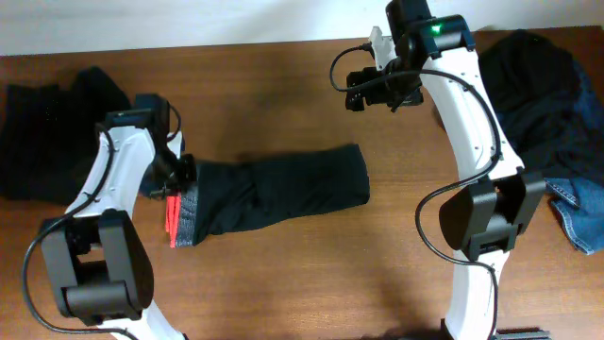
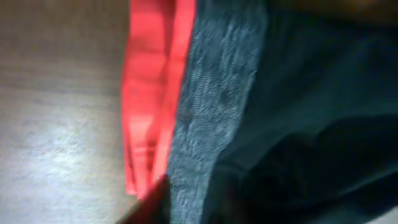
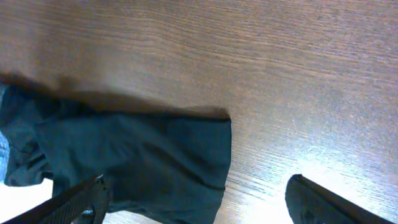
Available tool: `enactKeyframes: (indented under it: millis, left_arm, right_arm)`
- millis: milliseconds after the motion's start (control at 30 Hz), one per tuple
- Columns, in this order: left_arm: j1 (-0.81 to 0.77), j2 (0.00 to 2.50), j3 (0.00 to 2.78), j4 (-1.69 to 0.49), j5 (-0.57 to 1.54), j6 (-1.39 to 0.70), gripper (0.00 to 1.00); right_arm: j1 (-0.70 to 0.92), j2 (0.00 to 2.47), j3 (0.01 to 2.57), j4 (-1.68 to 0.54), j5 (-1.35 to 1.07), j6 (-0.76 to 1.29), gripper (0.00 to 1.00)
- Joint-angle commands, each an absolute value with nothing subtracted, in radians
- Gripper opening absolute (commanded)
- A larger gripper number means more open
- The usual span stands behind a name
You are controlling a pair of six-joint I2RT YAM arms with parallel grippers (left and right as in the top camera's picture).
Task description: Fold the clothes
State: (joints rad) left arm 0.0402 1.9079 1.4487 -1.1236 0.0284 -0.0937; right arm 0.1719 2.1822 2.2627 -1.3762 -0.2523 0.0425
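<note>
Red-and-grey banding (image 2: 180, 106) runs down the middle of my left wrist view, with the left gripper (image 1: 179, 176) at that end of the dark garment (image 1: 283, 189); I cannot tell whether its fingers have closed on it. My right gripper (image 1: 366, 91) hangs with fingers spread over the bare table (image 1: 283, 283), well apart from the garment, so I judge a one-sided pull could drag and bunch the cloth.

Overhead view looks straight down from well above, taking in most of the wooden table (image 1: 283, 283). Left wrist view sits almost against the red-and-grey band (image 2: 186, 93), blurred and running down the middle of the frame; overhead shows that same band at lower left. Right wrist view looks down at a slant from higher up onto bare wood, with a dark garment (image 3: 143, 155) at lower left, possibly the overhead's central one.
</note>
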Motion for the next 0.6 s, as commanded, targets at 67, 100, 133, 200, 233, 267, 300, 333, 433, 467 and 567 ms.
enactKeyframes:
  millis: [67,100,133,200,233,267,300,333,433,467,567]
  left_arm:
    - [0.06,1.894,1.457,-1.101,0.089,-0.101,0.62]
    - [0.07,1.894,1.457,-1.095,0.107,-0.101,0.7]
    - [0.079,1.894,1.457,-1.093,0.122,-0.101,0.73]
    - [0.102,1.894,1.457,-1.085,0.153,-0.101,0.78]
    - [0.114,1.894,1.457,-1.08,0.166,-0.1,0.79]
    - [0.127,1.896,1.457,-1.074,0.182,-0.093,0.79]
    - [0.138,1.897,1.457,-1.068,0.205,-0.078,0.8]
    - [0.147,1.9,1.456,-1.059,0.23,-0.063,0.8]
    - [0.168,1.916,1.454,-1.04,0.275,-0.052,0.8]
    - [0.17,1.922,1.454,-1.04,0.274,-0.05,0.8]
    - [0.17,1.95,1.454,-1.048,0.274,-0.007,0.8]
  right_arm:
    - [0.176,2.162,2.276,-1.374,-0.251,0.013,0.97]
    - [0.176,2.162,2.276,-1.374,-0.251,0.003,0.98]
    - [0.176,2.162,2.276,-1.374,-0.251,0.003,0.99]
    - [0.176,2.162,2.276,-1.374,-0.25,0.003,1.0]
    - [0.176,2.162,2.276,-1.374,-0.251,-0.001,1.0]
    - [0.176,2.162,2.276,-1.374,-0.251,-0.005,1.0]
    - [0.176,2.162,2.276,-1.374,-0.25,-0.006,1.0]
    - [0.176,2.162,2.276,-1.374,-0.251,-0.009,1.0]
    - [0.174,2.162,2.276,-1.372,-0.251,-0.015,1.0]
    - [0.173,2.162,2.276,-1.372,-0.252,-0.02,1.0]
    - [0.161,2.16,2.276,-1.374,-0.252,-0.02,1.0]
